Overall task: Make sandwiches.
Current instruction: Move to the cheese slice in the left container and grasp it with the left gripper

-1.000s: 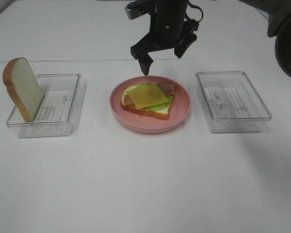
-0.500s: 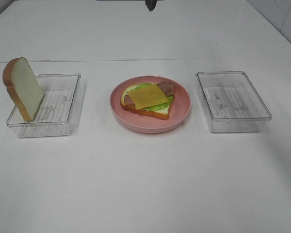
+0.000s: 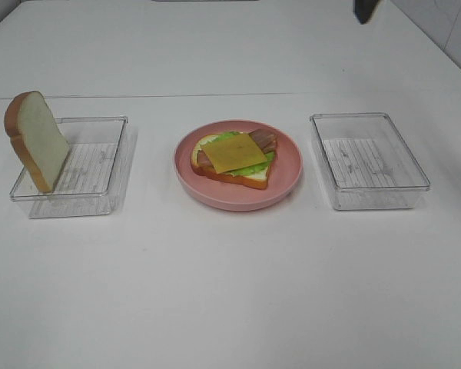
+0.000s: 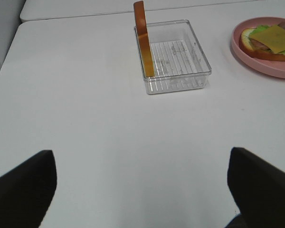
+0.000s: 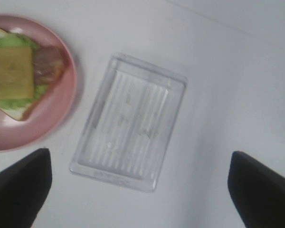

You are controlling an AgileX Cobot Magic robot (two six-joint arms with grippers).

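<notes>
An open sandwich (image 3: 232,154) lies on the round pink plate (image 3: 288,181): a bread slice with green lettuce, a bacon strip (image 3: 264,140) and a yellow cheese square (image 3: 230,152) on top. A second bread slice (image 3: 37,142) stands on edge in the left clear tray (image 3: 92,165). My left gripper (image 4: 142,199) is open and empty, well short of that tray (image 4: 175,57), with the slice (image 4: 143,40) edge-on. My right gripper (image 5: 140,190) is open and empty, high over the right tray (image 5: 130,121); the sandwich (image 5: 12,71) shows beside it. One dark fingertip (image 3: 363,9) shows at the top edge.
The right clear tray (image 3: 367,160) is empty. The pink plate shows in the left wrist view (image 4: 261,64) and in the right wrist view (image 5: 69,95). The white table (image 3: 230,292) runs bare to the front.
The right arm has risen from just behind the plate and swung right, almost out of the exterior view. The sandwich, the bread slice and the trays have not moved.
</notes>
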